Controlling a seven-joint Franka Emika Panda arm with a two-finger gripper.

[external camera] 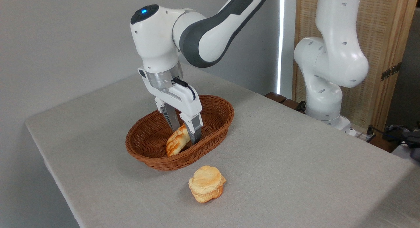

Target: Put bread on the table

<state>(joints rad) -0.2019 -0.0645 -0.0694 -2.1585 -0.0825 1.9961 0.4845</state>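
The braided golden-orange bread point(176, 141) sits tilted inside the brown wicker basket point(216, 123), its lower end near the basket's front wall. My gripper point(184, 133) reaches down into the basket with one finger on each side of the loaf's upper end. The fingers are open around the bread. The light grey table point(288, 162) carries the basket near its middle.
A paler muffin-shaped bun point(206, 183) lies on the cloth just in front of the basket. The arm's white base point(328, 90) stands at the back right beside a wooden screen. Cables lie at the far right edge.
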